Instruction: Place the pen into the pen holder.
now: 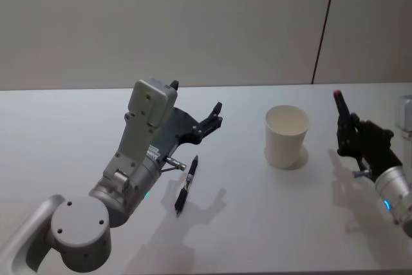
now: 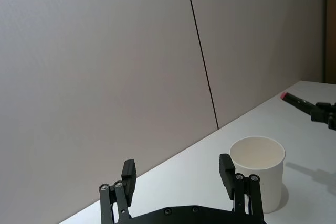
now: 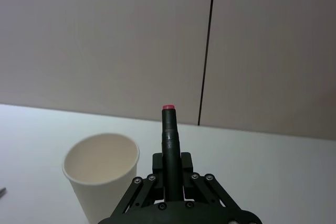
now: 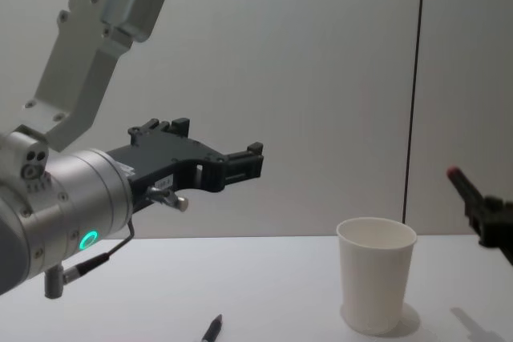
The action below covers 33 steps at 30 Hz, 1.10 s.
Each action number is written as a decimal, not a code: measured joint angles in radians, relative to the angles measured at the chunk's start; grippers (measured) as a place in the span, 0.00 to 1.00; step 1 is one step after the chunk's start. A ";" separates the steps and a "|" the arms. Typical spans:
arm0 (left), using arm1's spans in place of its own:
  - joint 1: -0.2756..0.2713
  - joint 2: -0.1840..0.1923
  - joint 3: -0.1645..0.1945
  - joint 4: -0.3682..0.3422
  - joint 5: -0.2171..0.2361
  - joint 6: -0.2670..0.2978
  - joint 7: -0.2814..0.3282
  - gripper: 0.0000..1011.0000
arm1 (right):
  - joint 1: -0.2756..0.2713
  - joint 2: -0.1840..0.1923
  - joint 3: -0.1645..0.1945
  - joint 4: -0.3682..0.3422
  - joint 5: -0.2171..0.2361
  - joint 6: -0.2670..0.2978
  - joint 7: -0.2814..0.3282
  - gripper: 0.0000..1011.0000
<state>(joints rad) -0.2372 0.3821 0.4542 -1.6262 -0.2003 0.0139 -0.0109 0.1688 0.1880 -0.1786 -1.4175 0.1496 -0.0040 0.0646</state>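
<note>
Left claw (image 1: 211, 119) hangs above the table (image 1: 77, 133), jaws spread and empty. A black pen (image 1: 187, 183) lies flat on the table below and a little behind its fingertips. The pen holder (image 1: 286, 136), a white paper cup, stands upright between the two claws and apart from both; the right claw (image 1: 351, 130) is clamped on a second pen (image 1: 340, 104), red end up. Judgement: pens are light, stiff and slick-barrelled, best pinched mid-barrel; the cup is light and easily tipped, so avoid brushing its rim.
</note>
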 joint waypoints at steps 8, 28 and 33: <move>0.000 0.000 0.000 0.000 0.000 0.000 0.000 1.00 | 0.032 -0.005 0.005 0.025 0.004 -0.118 0.044 0.18; 0.000 0.000 0.000 0.000 0.000 0.000 0.000 1.00 | 0.272 -0.080 -0.018 0.369 -0.007 -0.462 0.186 0.18; 0.000 0.000 0.000 0.000 0.000 0.000 0.000 1.00 | 0.343 -0.106 -0.030 0.494 -0.014 -0.530 0.212 0.18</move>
<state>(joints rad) -0.2372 0.3822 0.4542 -1.6262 -0.2004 0.0139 -0.0109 0.5121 0.0822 -0.2086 -0.9237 0.1354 -0.5343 0.2763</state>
